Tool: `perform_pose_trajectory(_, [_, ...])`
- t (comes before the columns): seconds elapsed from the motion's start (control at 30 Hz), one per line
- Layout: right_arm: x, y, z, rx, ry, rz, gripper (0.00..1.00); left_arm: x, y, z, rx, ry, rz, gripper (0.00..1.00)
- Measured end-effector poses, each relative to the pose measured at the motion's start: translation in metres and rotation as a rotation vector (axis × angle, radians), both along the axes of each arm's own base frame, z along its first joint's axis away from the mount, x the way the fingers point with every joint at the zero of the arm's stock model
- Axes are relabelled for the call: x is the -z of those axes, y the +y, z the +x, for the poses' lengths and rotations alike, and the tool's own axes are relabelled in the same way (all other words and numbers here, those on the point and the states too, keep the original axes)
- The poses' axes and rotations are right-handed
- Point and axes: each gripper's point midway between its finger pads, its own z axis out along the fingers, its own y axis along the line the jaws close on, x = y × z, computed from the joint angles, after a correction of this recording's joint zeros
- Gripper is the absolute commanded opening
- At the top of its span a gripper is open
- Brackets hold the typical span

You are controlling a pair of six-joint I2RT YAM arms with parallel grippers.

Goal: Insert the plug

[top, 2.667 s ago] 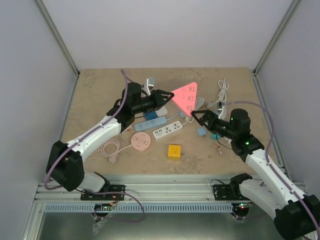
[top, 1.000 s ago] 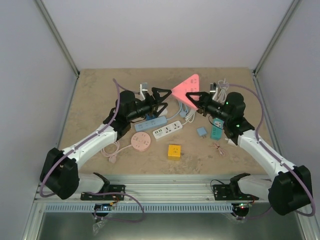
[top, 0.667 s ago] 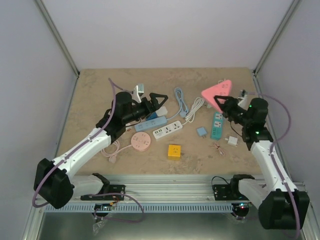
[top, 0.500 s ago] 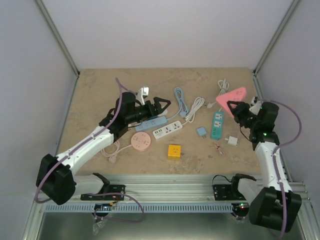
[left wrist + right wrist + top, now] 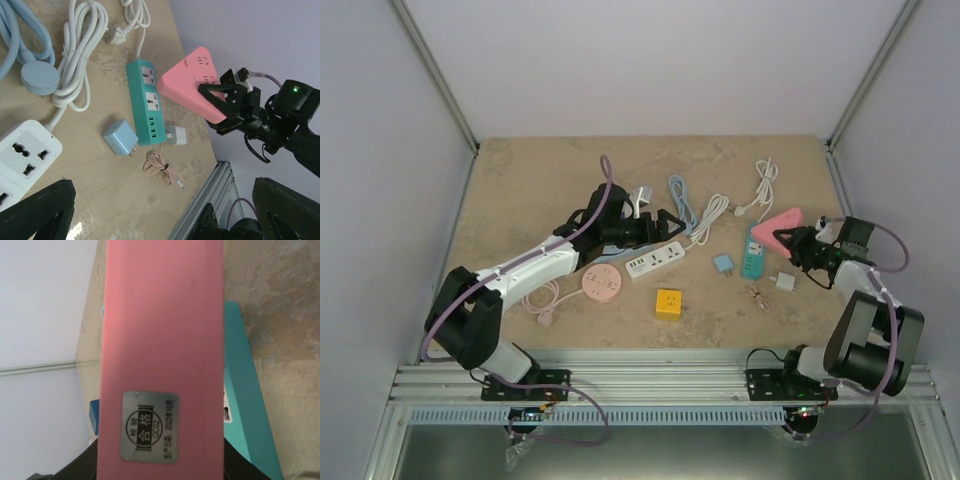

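Note:
My right gripper [image 5: 790, 241] is shut on a pink triangular power strip [image 5: 776, 221] and holds it just above the table at the right, over the far end of a teal power strip [image 5: 752, 250]. In the right wrist view the pink strip's [image 5: 160, 330] labelled side fills the frame, with the teal strip [image 5: 247, 405] beside it. My left gripper [image 5: 672, 222] hangs open and empty above the white power strip [image 5: 655, 259]; its fingers [image 5: 37, 210] stand far apart. A white corded plug [image 5: 116, 36] lies loose on the table at the back.
A light-blue adapter [image 5: 723, 263], a white adapter [image 5: 786, 281] and a coiled pink cable [image 5: 757, 296] lie near the teal strip. A yellow cube socket [image 5: 668, 301] and a round pink socket [image 5: 602, 284] sit nearer the front. Blue and white cords [image 5: 695, 208] lie behind.
My right arm swung the pink strip from the table's middle to the right side and lowered it. My left arm reached further right over the white strip, its gripper now open.

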Motion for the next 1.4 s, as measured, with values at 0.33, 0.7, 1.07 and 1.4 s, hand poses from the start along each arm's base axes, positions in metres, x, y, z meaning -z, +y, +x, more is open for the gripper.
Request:
perform_pose_trajectory(0.33, [0.014, 0.002, 0.022, -0.092, -0.037, 0.031, 0.00, 0.007, -0.009, 0.010, 0.028, -0.021, 0.022, 0.99])
perform_pose_trajectory(0.7, [0.021, 0.001, 0.037, -0.153, -0.088, 0.047, 0.00, 0.009, -0.011, 0.009, 0.040, -0.015, 0.022, 0.99])
perform_pose_trajectory(1.07, [0.031, -0.009, 0.038, -0.145, -0.077, 0.043, 0.00, 0.011, -0.012, 0.009, 0.041, -0.014, 0.025, 0.99])
perform_pose_trajectory(1.4, [0.036, -0.005, 0.038, -0.153, -0.086, 0.079, 0.01, 0.016, -0.013, 0.011, 0.041, -0.004, 0.033, 0.99])
